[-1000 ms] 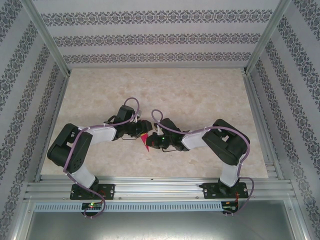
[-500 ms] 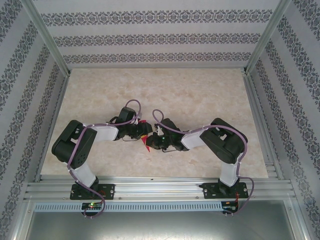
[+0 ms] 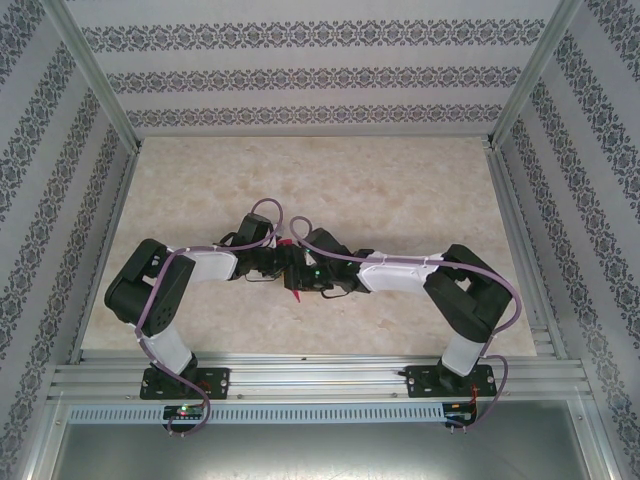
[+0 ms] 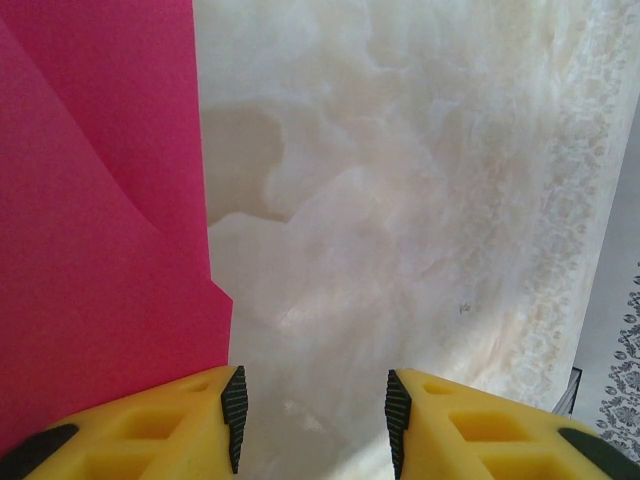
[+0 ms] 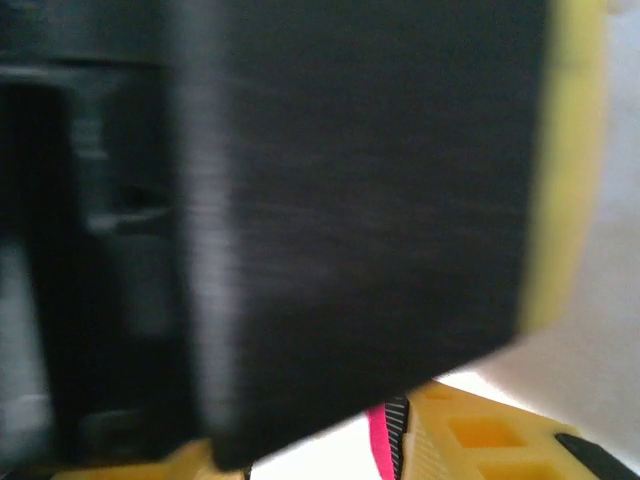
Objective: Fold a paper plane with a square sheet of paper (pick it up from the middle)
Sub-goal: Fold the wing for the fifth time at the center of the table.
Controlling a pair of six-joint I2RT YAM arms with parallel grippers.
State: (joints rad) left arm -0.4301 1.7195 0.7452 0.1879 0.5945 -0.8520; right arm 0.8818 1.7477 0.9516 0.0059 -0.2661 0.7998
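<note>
In the left wrist view, the pink paper [image 4: 100,200] takes up the left of the frame. A slanting edge crosses it where one layer is folded over another. The left claw [image 4: 312,420] is released. Its jaws stand apart with only bare tabletop [image 4: 400,200] between them, and the paper passes along the outer side of one jaw, not into the gap. The claw is judged to be set there as a steadying stop beside the fold, not as a grip.

In the right wrist view, a dark blurred body [image 5: 350,200], probably part of the other arm, sits very close to the lens. Below it, a thin pink edge of the paper is seen just beside the black pad of the right claw [image 5: 315,455]. That edge is not pinched.

From above, the left arm [image 3: 200,268] and right arm [image 3: 400,272] are seen reaching inward and meeting over the near middle of the tabletop, with the paper almost hidden between them. Such crowding is judged necessary because the paper is small and a crease needs one side held while the other is pressed.
</note>
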